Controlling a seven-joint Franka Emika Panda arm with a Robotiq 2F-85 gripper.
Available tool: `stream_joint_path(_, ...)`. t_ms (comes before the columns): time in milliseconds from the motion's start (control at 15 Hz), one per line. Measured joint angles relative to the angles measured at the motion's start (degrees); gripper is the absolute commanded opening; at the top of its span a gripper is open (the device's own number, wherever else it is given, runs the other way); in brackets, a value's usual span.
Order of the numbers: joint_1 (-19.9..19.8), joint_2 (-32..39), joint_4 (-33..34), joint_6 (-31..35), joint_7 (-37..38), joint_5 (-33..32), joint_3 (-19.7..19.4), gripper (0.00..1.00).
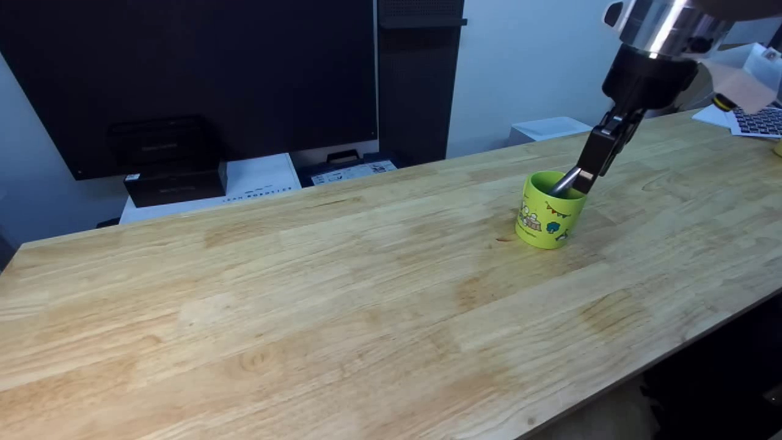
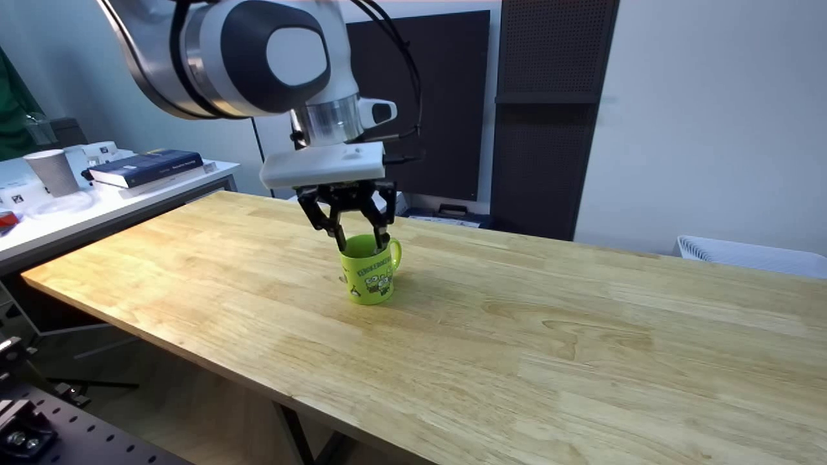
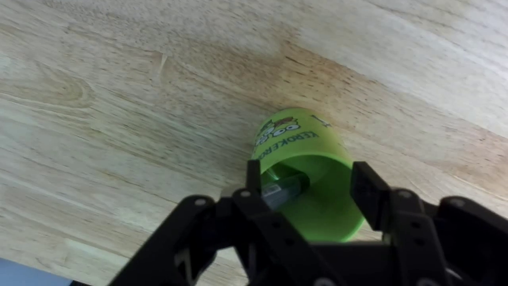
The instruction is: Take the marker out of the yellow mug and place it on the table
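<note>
The yellow-green mug [image 1: 545, 215] stands upright on the wood table [image 1: 293, 318]; it also shows in an exterior view [image 2: 368, 279] with its handle on the right. The marker [image 1: 566, 181] leans inside the mug, its upper end sticking out at the rim. In the wrist view the marker [image 3: 286, 190] lies along the left inner side, its upper part hidden by the left finger. My gripper [image 3: 304, 169] is open, pointing down at the mouth, fingers apart on either side of the opening. In an exterior view the gripper [image 2: 360, 245] is right over the rim.
A laptop [image 1: 757, 121] lies at the table's far right end in an exterior view. A side desk [image 2: 123, 216] with books [image 2: 147, 168] and a cup [image 2: 53, 172] stands at the left. A white box [image 1: 547, 129] and dark panels stand behind the table.
</note>
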Motion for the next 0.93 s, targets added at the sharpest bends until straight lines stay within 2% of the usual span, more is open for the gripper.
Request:
stream_joint_path(67, -0.1, 0.0, 0.1, 0.0, -0.2, 0.0, 0.0, 0.98)
stream_joint_path(133, -0.2, -0.1, 0.3, 0.0, -0.5, 0.0, 0.0, 0.99)
stream_joint_path(933, -3.7, -1.7, 2.0, -2.5, -6.6, 3.7, 1.8, 1.00)
